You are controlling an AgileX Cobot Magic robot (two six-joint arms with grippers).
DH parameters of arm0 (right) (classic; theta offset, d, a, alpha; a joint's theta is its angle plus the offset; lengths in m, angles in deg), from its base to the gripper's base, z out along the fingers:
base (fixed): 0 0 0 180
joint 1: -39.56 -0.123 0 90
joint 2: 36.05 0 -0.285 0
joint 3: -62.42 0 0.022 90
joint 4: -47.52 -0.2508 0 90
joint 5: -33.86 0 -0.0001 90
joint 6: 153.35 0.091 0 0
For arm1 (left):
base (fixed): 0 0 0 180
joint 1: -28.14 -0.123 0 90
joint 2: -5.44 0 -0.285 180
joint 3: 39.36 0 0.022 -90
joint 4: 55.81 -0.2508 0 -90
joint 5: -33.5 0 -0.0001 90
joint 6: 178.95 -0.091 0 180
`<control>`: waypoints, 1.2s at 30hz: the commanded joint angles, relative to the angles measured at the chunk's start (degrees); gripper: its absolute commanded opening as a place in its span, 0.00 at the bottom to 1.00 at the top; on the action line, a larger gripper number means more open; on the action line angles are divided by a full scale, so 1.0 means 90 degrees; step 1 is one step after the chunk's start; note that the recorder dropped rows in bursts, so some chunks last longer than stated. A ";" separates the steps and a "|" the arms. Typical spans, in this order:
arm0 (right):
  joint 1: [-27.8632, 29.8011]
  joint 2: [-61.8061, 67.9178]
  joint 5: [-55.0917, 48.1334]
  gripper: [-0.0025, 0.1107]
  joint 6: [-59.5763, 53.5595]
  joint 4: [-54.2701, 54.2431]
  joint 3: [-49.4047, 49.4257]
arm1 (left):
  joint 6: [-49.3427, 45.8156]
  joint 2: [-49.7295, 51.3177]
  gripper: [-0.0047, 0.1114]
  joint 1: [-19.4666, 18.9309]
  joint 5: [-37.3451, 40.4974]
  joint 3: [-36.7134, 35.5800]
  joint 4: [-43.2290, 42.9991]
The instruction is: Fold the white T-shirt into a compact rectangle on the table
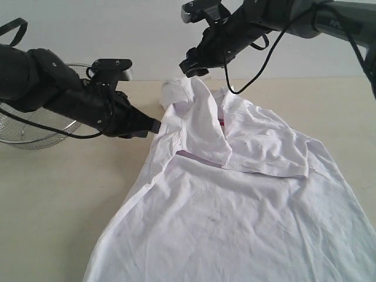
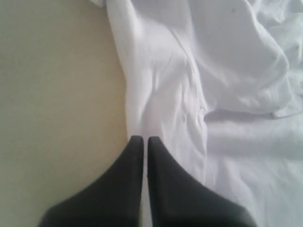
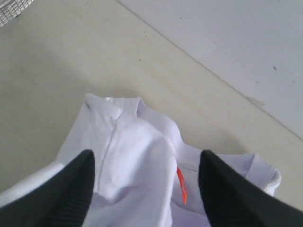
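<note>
The white T-shirt [image 1: 235, 205] lies on the table [image 1: 59, 194] with its hem toward the front. Its top part is folded inward, one sleeve flap lying over the chest, and a sliver of red print [image 1: 221, 122] shows under the fold. My left gripper [image 1: 155, 125] is shut, its tips [image 2: 142, 138] low at the shirt's [image 2: 227, 71] left side edge; no cloth is clearly pinched. My right gripper [image 1: 191, 69] hangs open above the collar. Its fingers [image 3: 85, 189] straddle the bunched shoulder [image 3: 137, 156] and the orange neck tag [image 3: 182, 185] without touching them.
A silver wire-mesh basket [image 1: 29, 126] stands at the far left behind the left arm, its corner [image 3: 12, 12] showing in the right wrist view. A pale wall [image 3: 236, 47] runs along the table's far edge. Bare tabletop [image 2: 57, 94] lies left of the shirt.
</note>
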 commanded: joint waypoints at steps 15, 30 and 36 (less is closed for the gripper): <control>-0.0010 0.0287 0.0357 0.59 0.0064 -0.0248 -0.0018 | -0.1087 0.0694 0.08 0.0702 0.0361 0.0561 0.1010; -0.0266 0.0492 0.1048 0.59 -0.0253 0.0002 -0.0018 | -0.0831 0.1047 0.08 0.0664 -0.0119 0.0281 0.1084; -0.0356 0.0600 0.1113 0.59 -0.0253 -0.0044 -0.0018 | -0.0635 0.1047 0.08 0.0415 -0.0287 -0.0205 0.1084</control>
